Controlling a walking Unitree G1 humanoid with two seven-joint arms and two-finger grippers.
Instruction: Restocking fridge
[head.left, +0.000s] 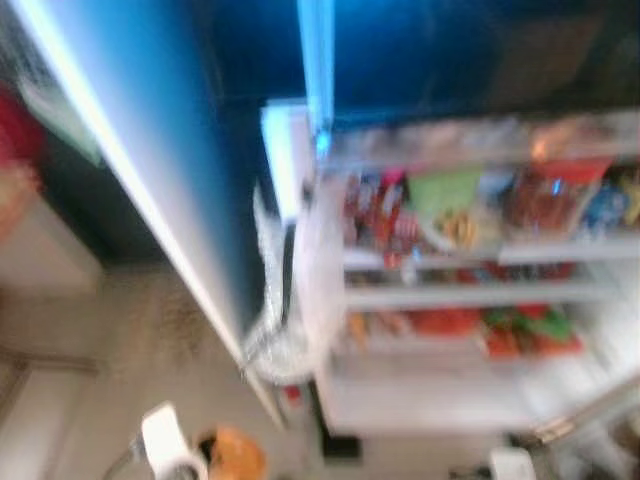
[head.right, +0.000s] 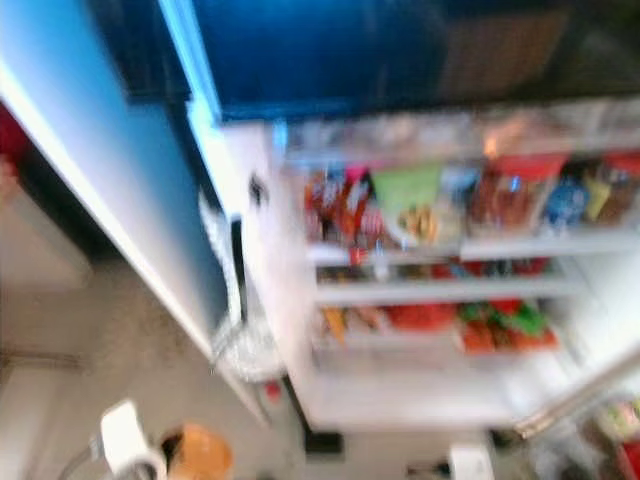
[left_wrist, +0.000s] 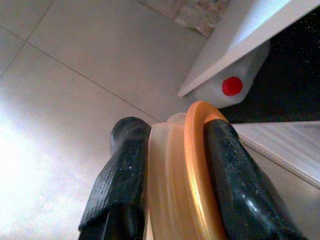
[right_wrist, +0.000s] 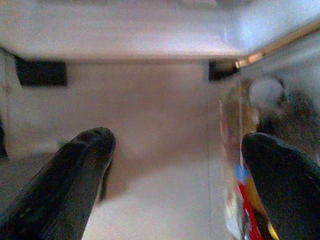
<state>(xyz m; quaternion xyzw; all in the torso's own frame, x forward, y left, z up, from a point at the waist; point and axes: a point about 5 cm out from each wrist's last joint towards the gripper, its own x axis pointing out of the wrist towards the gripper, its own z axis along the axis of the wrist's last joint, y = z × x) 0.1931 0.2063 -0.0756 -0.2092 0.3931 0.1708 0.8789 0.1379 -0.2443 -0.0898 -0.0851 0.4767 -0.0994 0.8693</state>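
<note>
Left gripper (left_wrist: 172, 175) clamps an orange-lidded translucent container (left_wrist: 177, 170); right gripper (right_wrist: 175, 175) hangs with fingers spread.

Beyond the left gripper's fingers lies pale tiled floor (left_wrist: 75, 75) and a white jug with a red cap (left_wrist: 231, 86) under a white edge. From the head, blurred, the open fridge (head.left: 330, 390) shows door shelves (head.left: 470, 295) packed with colourful packets, its door (head.left: 160, 150) swung wide at right; the container sits low, near the floor.

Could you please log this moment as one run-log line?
fridge: open, stocked | left gripper: shut on orange-lidded jar | right gripper: open | head views: blurred
</note>
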